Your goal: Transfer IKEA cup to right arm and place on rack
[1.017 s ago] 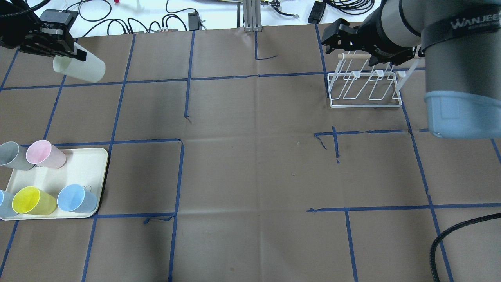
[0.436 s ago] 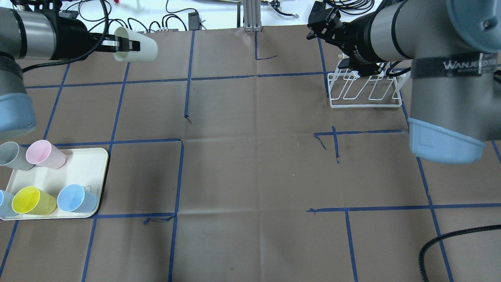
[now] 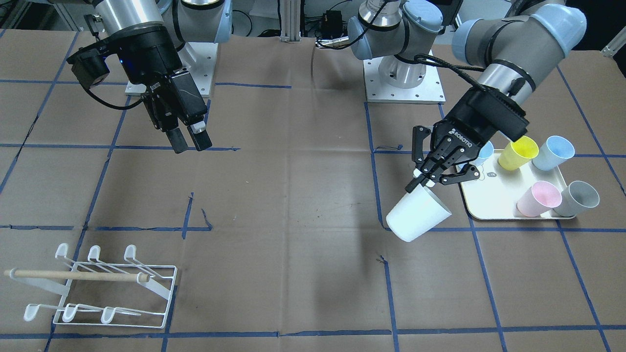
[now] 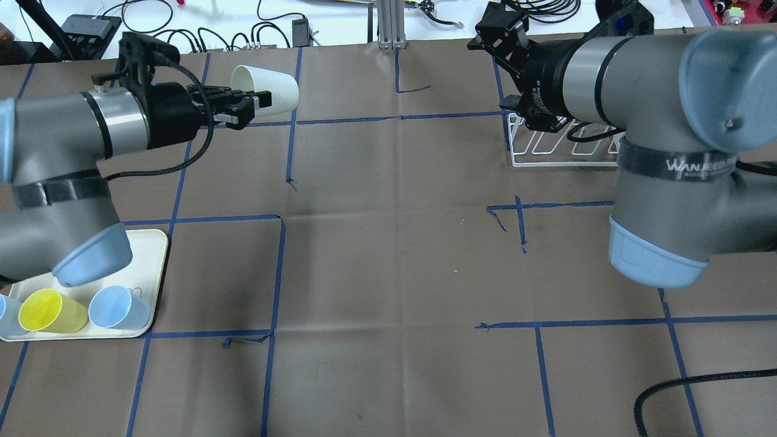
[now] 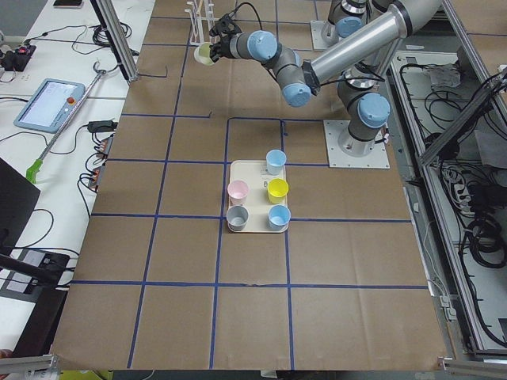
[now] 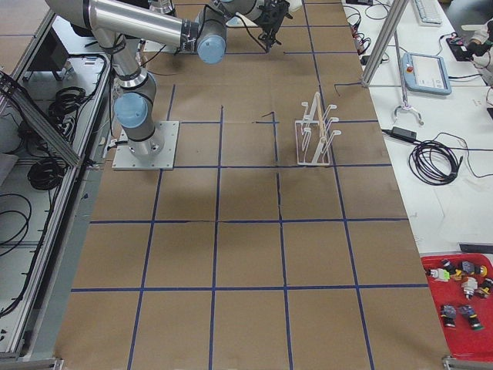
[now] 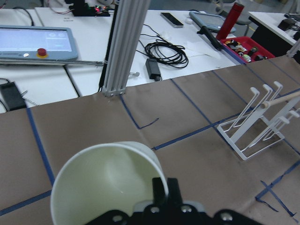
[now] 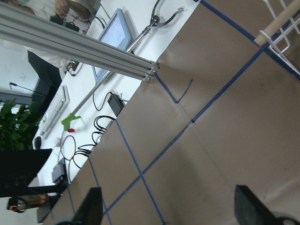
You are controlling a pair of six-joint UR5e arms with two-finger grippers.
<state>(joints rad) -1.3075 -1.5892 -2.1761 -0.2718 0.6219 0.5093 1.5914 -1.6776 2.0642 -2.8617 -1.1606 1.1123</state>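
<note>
At the left, the cream tray (image 4: 156, 261) is partly covered by the elbow of the left arm (image 4: 61, 133), so from overhead only a yellow cup (image 4: 51, 311) and a blue cup (image 4: 118, 306) show clearly on it. The left gripper (image 4: 258, 102) is clenched on the rim of the IKEA cup (image 4: 270, 91), with one finger inside the mouth. The cup is plain, pale white and tapered. It hangs on its side in the air above the far left part of the table (image 4: 394, 273), with its base pointing toward the centre. Further right, the right gripper (image 3: 191, 141) hangs with its blocky fingers spread. The rack (image 4: 549, 159) stands on the table at the far right. From overhead the right arm (image 4: 643, 91) hides its top.
</note>
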